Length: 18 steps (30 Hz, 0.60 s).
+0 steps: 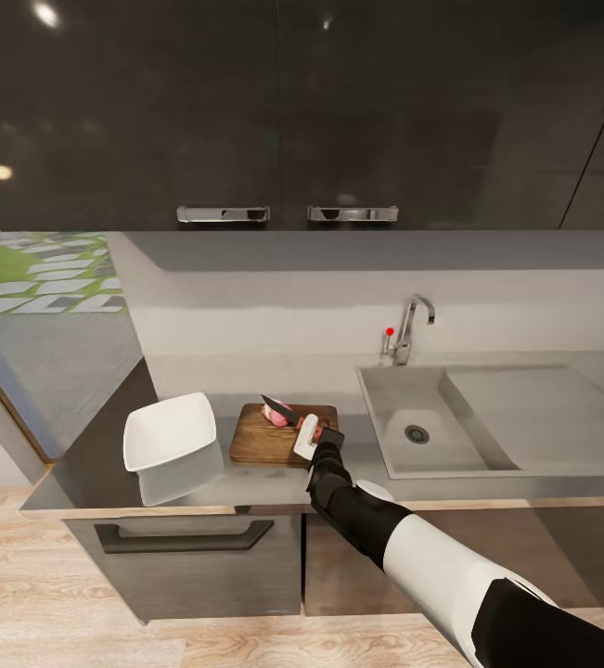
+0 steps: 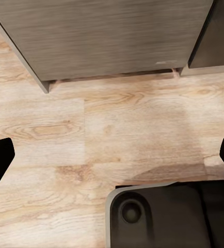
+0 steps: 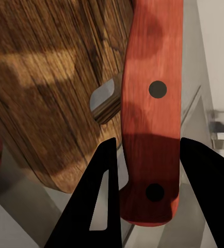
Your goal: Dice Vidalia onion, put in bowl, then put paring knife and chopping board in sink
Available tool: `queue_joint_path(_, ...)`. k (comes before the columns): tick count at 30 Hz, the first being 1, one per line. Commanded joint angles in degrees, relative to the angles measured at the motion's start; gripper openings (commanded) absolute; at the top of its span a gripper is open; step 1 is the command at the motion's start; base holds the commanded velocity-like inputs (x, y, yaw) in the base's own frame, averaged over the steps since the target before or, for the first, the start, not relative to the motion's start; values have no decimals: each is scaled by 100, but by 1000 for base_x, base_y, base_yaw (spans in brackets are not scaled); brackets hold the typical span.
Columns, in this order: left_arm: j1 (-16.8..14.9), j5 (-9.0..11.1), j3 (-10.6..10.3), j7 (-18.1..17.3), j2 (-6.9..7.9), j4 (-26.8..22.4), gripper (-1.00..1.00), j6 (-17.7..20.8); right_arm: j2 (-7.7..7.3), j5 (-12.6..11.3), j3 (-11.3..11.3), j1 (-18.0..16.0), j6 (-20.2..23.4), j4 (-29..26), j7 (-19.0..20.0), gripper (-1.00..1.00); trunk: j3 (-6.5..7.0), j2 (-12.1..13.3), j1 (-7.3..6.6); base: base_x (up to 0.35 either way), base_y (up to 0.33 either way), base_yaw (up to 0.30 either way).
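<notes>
The brown chopping board [image 1: 266,443] lies on the grey countertop [image 1: 97,464], between the white bowl [image 1: 170,434] and the sink [image 1: 404,408]. The pinkish Vidalia onion [image 1: 277,417] sits at the board's far edge, and I cannot tell if it is whole or cut. My right gripper [image 1: 309,438] is shut on the paring knife's red-orange handle [image 3: 152,103], and its dark blade [image 1: 273,405] points over the onion. In the right wrist view the black fingers [image 3: 102,201] flank the handle above the board [image 3: 45,77]. My left gripper [image 2: 112,155] hangs open over the floor.
The curved chrome faucet [image 1: 413,323] with a tiny red knob [image 1: 390,331] stands behind the basin, which holds a round drain [image 1: 417,433]. Dark wall cabinets [image 1: 283,111] hang above. Below the left gripper are wooden floor [image 2: 91,124], a cabinet front [image 2: 107,36] and my dark base [image 2: 163,217].
</notes>
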Motion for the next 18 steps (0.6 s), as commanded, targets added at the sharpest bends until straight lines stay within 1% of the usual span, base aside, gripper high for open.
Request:
queue_joint_path(1, 0, 59, -49, 24, 9, -9, 100, -8, 0, -11, 31, -9, 35, 2, -25, -100, -11, -12, 4, 0, 0, 0)
queue_joint_path(11, 1, 59, -51, 20, 9, -6, 100, -8, 0, -11, 31, -7, 35, 4, -25, -100, -11, -12, 4, 0, 0, 0)
queue_joint_path(18, 4, 59, -53, 18, 9, -6, 100, -8, 0, -7, 31, 55, 44, 4, -25, -100, -11, -12, 4, 0, 0, 0)
